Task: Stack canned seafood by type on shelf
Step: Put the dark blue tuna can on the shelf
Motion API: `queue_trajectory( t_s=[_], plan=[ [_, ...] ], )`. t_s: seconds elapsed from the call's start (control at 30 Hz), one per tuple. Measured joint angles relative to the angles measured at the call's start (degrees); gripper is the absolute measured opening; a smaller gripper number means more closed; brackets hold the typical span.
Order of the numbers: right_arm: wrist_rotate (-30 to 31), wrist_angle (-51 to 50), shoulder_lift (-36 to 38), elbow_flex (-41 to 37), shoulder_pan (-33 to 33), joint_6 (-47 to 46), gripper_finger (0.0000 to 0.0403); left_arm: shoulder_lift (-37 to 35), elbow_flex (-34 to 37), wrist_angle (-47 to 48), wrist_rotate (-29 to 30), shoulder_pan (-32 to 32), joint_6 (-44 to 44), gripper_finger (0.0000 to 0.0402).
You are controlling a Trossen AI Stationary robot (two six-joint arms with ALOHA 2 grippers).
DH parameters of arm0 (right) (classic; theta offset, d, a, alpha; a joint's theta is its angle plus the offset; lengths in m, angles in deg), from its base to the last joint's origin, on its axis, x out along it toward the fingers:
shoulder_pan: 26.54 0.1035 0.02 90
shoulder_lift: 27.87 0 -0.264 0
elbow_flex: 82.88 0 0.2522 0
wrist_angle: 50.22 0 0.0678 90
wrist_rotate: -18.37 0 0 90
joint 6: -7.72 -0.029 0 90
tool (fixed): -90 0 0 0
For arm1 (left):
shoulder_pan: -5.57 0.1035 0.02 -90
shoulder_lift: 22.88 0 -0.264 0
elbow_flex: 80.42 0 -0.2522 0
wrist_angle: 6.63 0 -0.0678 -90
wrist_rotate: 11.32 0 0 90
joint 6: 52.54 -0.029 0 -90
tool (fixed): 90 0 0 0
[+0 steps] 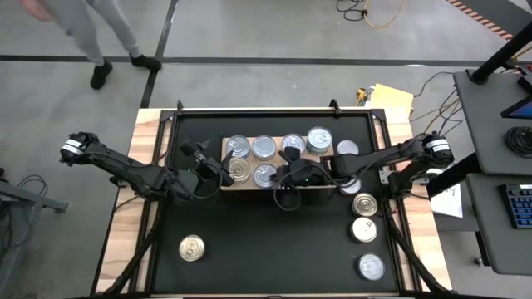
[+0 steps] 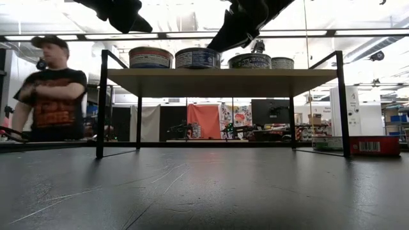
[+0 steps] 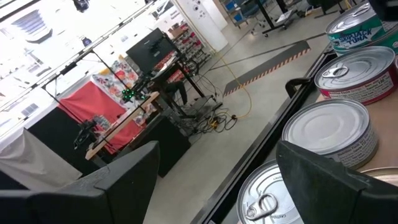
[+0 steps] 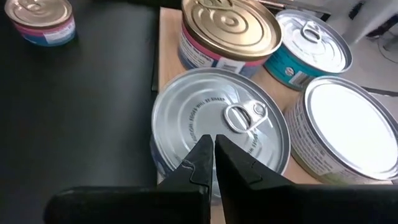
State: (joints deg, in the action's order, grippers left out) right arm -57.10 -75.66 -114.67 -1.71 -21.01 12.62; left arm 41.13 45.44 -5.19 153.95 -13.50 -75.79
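Hovering closed right tool (image 4: 213, 149) just above pull-tab can (image 4: 221, 134) on shelf (image 4: 166, 37); left tool (image 1: 202, 160) open.

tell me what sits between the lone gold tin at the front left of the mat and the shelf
Nothing but bare black mat. The high view shows the gold tin alone, with empty mat up to the shelf.

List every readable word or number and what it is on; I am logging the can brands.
"TUNA": side label of the teal can, left wrist view; the word above it can't be made out.
Embossed ring of lettering on the silver lid, right wrist view: partly readable, "WILL BE SHARP".
Can labels on the shelf, low view: blurred.
Barcode on the red box: unreadable.
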Motion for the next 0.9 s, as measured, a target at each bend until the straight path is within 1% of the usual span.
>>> queue_trajectory(
  t_s=[0.4,0.9],
  plan=[
    [0.0,0.1,0.0,-0.4,-1.8,-0.6,0.0009,0.0,0.0,0.0,0.0,0.0,0.0,0.0306],
    [0.2,0.0,0.0,-0.4,-2.2,-0.3,0.0009,0.0,0.0,0.0,0.0,0.0,0.0,0.0306]
  ],
)
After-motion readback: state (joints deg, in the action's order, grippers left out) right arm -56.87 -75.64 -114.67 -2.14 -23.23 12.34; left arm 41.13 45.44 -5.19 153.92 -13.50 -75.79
